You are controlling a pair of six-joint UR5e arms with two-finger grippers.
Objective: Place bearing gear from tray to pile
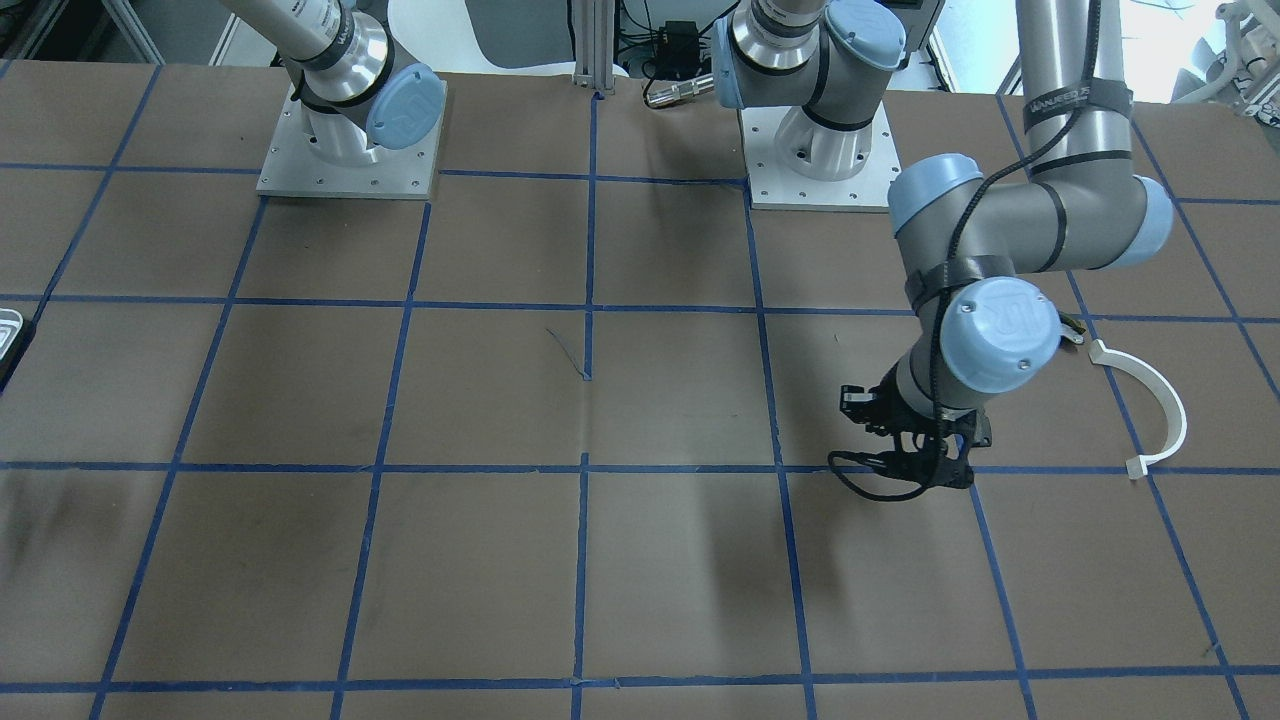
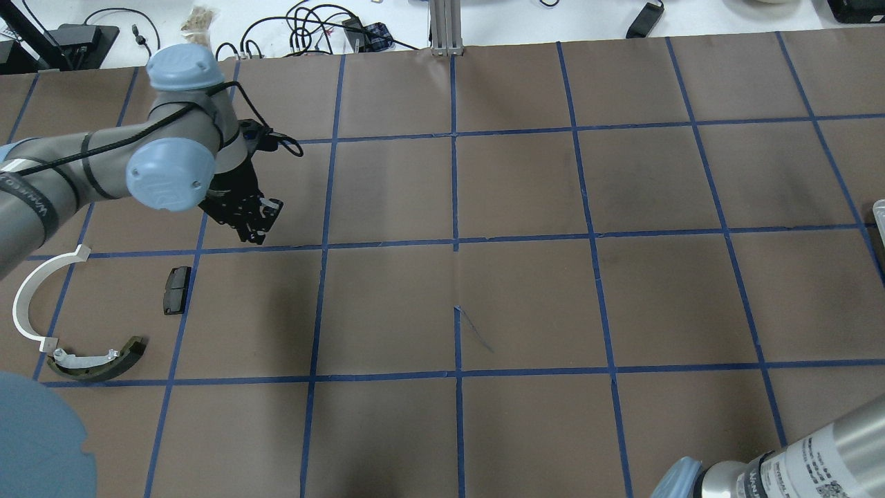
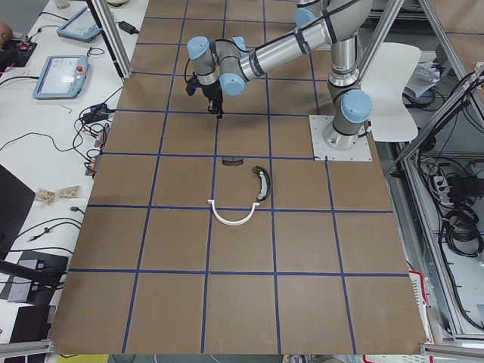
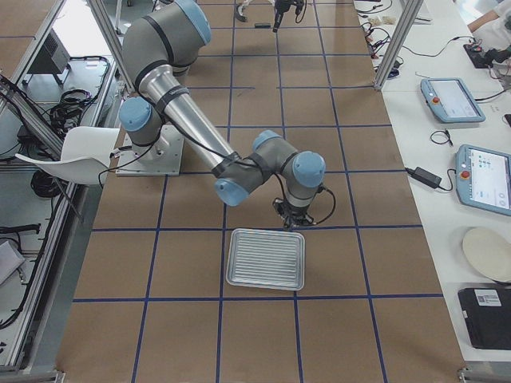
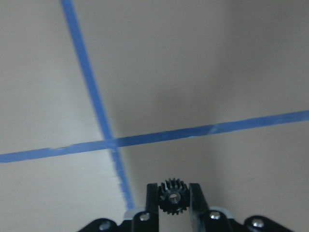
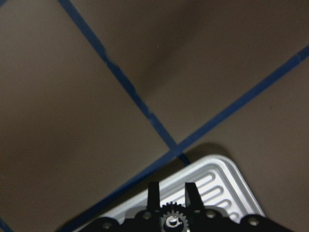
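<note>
Ridged, silvery metal tray (image 4: pixel 265 258)

2 small black toothed bearing gears in all: 1 gear (image 5: pixel 174 195) between the fingers of the left gripper (image 5: pixel 173 185), 1 gear (image 6: pixel 171 217) between those of the right gripper (image 6: pixel 172 185). Loose on the brown paper (image 2: pixel 525 297), 3 other parts: 1 large white semicircular strip (image 2: pixel 19 301), 1 olive-and-white curved shoe (image 2: pixel 97 365), 1 small black rectangular pad (image 2: pixel 177 290). Besides these, 1 silvery-grey ridged metal tray (image 4: pixel 265 258), 2 grey robot arms with pale blue joint caps, namely left arm (image 2: pixel 62 173) and right arm (image 4: pixel 188 112), and 2 square silver base plates (image 1: pixel 345 185) (image 1: pixel 815 195).
</note>
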